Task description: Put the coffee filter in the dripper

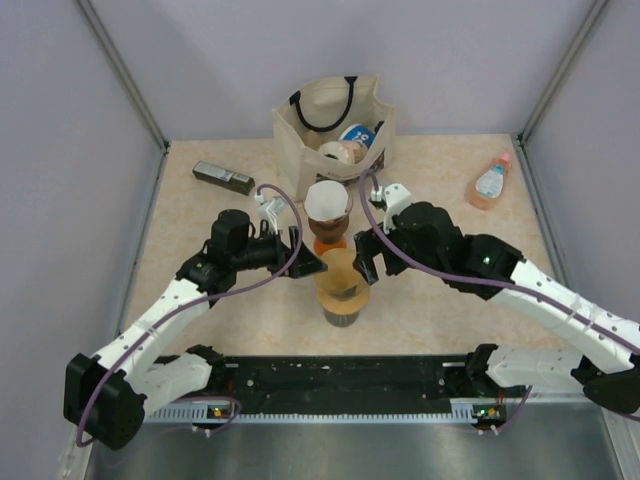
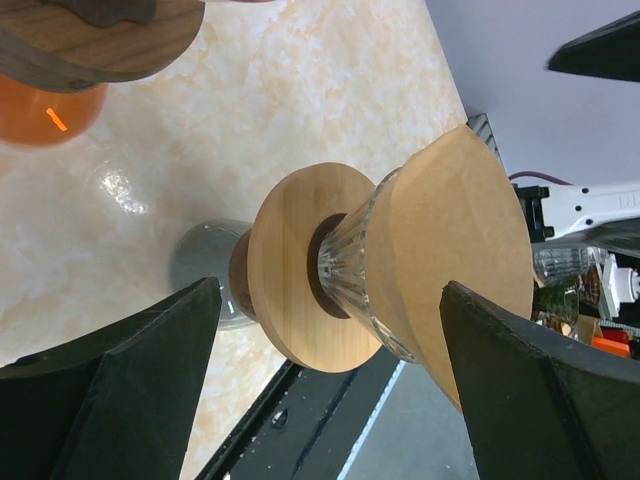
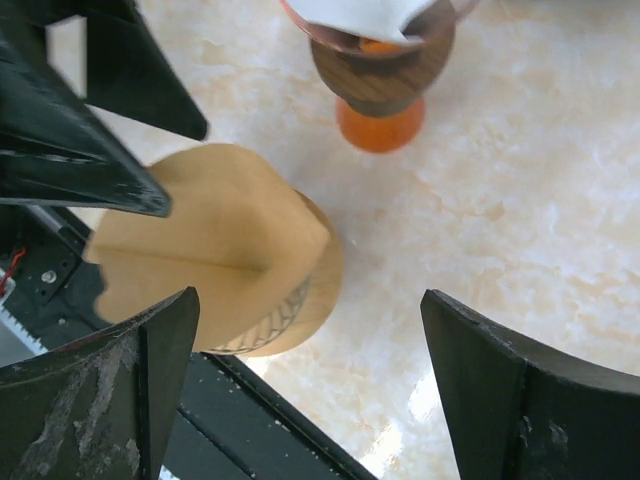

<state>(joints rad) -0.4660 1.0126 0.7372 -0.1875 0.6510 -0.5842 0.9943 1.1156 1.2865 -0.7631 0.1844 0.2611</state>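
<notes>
A: Coffee filter (image 1: 327, 199), where's it at?
B: L gripper (image 2: 330, 288) spread wide, holding nothing. Mid-table, the white filter sits in the pinkish dripper (image 1: 328, 217). R gripper (image 3: 310, 295) also wide, empty. We'd check it's seated evenly, then back out w/o nudging it.

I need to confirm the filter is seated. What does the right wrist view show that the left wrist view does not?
Only the right wrist view: the white coffee filter sitting in the pinkish dripper. Only the left wrist view: the grey beaker beneath the tan ring, and that ring's centre hole. Both: the tan paper cone on its ribbed glass funnel, the tan ring, the dark brown ring and the orange beaker.
</notes>
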